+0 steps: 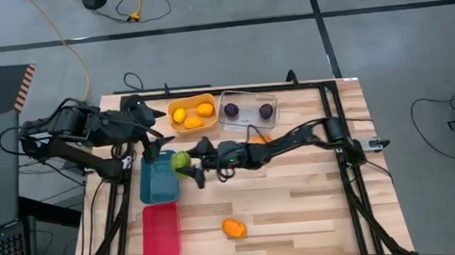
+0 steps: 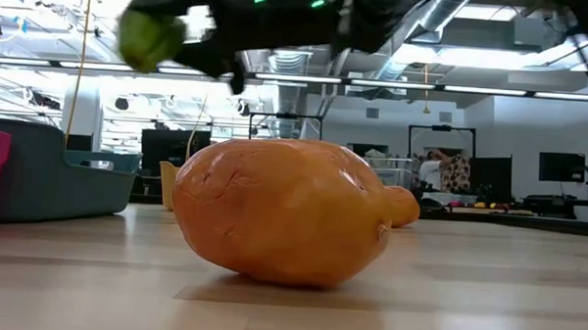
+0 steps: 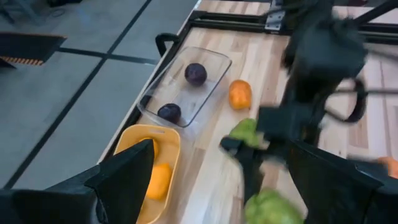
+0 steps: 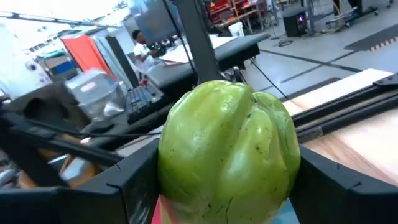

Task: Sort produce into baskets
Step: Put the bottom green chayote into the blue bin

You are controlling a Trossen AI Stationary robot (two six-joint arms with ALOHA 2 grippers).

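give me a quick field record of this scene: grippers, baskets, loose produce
right gripper: shut on green pepper, at teal basket's edge
left gripper: above teal basket
orange basket: three yellow-orange pieces
clear basket: two dark purple pieces
red basket: no produce visible
loose on table: orange piece, another by right arm

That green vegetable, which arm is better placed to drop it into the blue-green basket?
The right. Its gripper already holds the green vegetable at the teal basket's edge. The left gripper hovers nearby without it.

green produce [image 4: 229,149], teal basket [image 1: 156,181], red basket [image 1: 160,232].
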